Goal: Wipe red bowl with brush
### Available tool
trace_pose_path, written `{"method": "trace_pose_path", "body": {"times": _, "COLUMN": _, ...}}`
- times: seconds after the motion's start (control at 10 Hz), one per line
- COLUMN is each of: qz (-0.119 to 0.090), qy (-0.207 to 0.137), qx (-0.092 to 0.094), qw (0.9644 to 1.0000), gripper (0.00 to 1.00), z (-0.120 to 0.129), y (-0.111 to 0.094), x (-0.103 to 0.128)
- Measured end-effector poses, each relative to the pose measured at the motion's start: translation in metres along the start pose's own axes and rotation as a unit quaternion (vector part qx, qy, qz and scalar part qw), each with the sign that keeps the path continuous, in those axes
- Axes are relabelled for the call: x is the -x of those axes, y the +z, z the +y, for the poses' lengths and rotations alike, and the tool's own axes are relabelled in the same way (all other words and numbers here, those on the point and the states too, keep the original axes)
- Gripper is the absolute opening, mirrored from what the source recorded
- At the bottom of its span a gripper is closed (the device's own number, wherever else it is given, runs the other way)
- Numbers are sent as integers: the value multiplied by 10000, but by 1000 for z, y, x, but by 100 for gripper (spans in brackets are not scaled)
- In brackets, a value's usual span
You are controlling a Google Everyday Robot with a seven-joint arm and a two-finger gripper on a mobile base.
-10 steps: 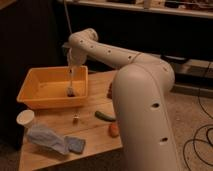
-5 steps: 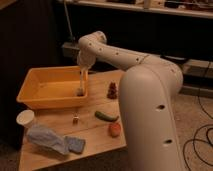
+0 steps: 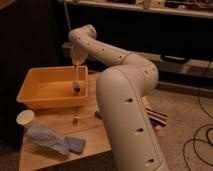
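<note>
Above the right end of the red bowl point(image 3: 50, 100), the claw point(image 3: 76, 63) hangs pointing down at a slant from the top of the white arm point(image 3: 125, 95), which arches up from the lower right and bends over the bench point(image 3: 90, 126). The claw is clenched on the upper end of the brush point(image 3: 76, 77), whose thin pale handle stands upright below it. The small dark head of the brush is down inside the bowl, close to the right wall and low near the floor; whether it actually touches the plastic cannot be told.

The red bowl sits on the far left part of the bench, its long side running across the view, its flared rim level. Nothing but the brush head shows within it.

Just in front of the bowl's right corner stands a small dark object with a short stem point(image 3: 75, 119), apart from the bowl. A small white cup point(image 3: 25, 118) stands upright at the bench's left edge, near the bowl's front left corner. A crumpled blue-grey cloth point(image 3: 50, 140) lies on the near part of the bench, just beside the cup.
</note>
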Motion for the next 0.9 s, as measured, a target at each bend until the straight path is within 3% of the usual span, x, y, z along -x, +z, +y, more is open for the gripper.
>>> {"method": "trace_pose_path", "body": {"times": 0.3, "qz": 70, "qy": -74, "qx": 317, "qw": 9994, "gripper": 0, "z": 28, "y": -8, "x": -24}}
{"method": "trace_pose_path", "body": {"times": 0.5, "qz": 167, "qy": -190, "qx": 584, "qw": 9980, "gripper": 0, "z": 48, "y": -19, "x": -60}}
{"method": "trace_pose_path", "body": {"times": 0.9, "qz": 171, "qy": -243, "qx": 752, "qw": 9967, "gripper": 0, "z": 20, "y": -48, "x": -103}}
